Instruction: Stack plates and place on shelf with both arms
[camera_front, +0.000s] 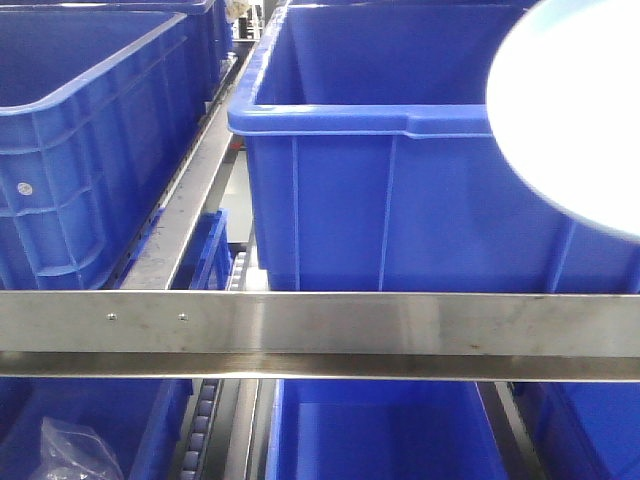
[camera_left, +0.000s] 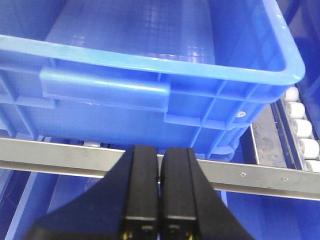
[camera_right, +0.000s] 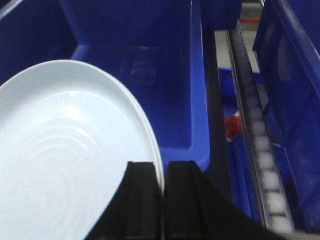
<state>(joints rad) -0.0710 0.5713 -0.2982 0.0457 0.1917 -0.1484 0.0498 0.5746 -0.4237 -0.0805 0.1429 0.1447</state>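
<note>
Blue plastic pretty much everywhere you look. Starting at the left of the front view, there's a big blue crate (camera_front: 80, 150) sitting up on the shelf, then a second, larger crate (camera_front: 400, 190) filling the middle and right. The shelf's steel front rail (camera_front: 320, 335) runs flat across the lower part of the frame, and more blue bins show underneath it, one at lower left with a crumpled clear plastic bag (camera_front: 75, 455) in it.

Over in the upper right corner of that view, a pale bluish-white plate (camera_front: 565, 105) hangs tilted in front of the larger crate's rim, held up off any surface.

From the left wrist camera, the left gripper (camera_left: 160, 192) sits at the bottom centre with its jaws pressed together and nothing between them, pointing at the rail and a crate's handle side. White rollers (camera_left: 300, 130) line up along the right edge there.

From the right wrist camera, the right gripper (camera_right: 162, 200) is at the bottom centre, jaws pinched on the plate's edge, with the plate spreading over the left half of the frame above a crate's inside. I can only make out one plate here; if there's a second under it, I can't tell. A roller track (camera_right: 260, 145) runs up the right side.
</note>
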